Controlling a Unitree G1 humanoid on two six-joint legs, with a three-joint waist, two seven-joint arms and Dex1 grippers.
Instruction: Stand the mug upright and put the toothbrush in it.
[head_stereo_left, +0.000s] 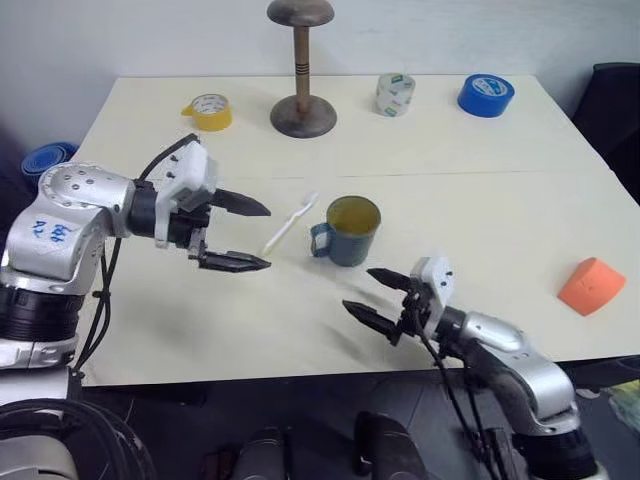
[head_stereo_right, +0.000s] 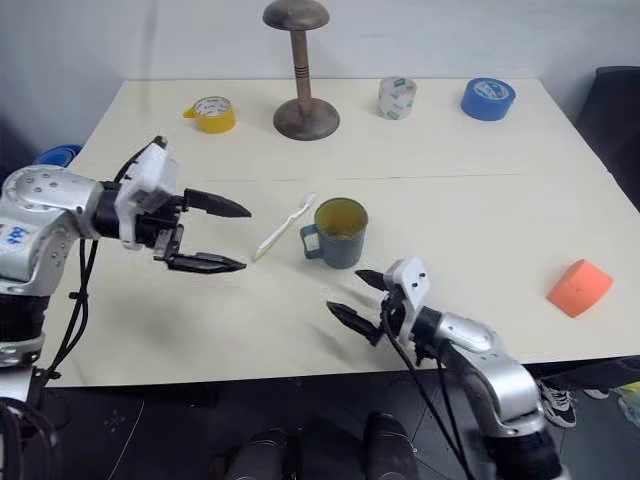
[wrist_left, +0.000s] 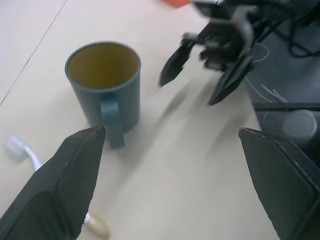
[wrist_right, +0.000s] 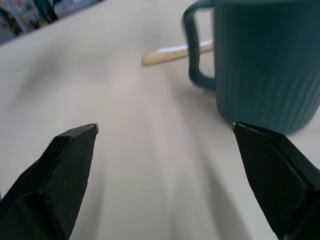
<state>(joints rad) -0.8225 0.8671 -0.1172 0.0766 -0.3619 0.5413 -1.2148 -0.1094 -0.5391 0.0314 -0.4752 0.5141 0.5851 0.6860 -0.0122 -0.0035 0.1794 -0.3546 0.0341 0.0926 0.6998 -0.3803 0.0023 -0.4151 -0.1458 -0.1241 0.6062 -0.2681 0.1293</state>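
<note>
Since the mug (head_stereo_left: 349, 229) was already standing upright on the desk (head_stereo_left: 480, 200), mouth up and yellowish inside showing, I'd say the first half of the job was done. Its handle pointed toward the robot's left, which put it right next to the toothbrush (head_stereo_left: 291, 223). That one lay flat on the desk just beside the mug, angled with the bristled head away from the robot and the handle end nearer.

Right gripper (head_stereo_left: 379, 296) was low over the desk in front of the mug, jaws spread wide and holding nothing, clear of the mug. It was still moving, not parked.

Left gripper (head_stereo_left: 243, 233) hovered on the toothbrush's side, fingers also wide apart and empty, aimed toward the brush and mug. Looked lined up for a pick, though it wasn't touching the brush.

Tricky bit as I see it: the brush is thin and flat on the surface, so the fingers need to come down low around it without nudging the mug.
</note>
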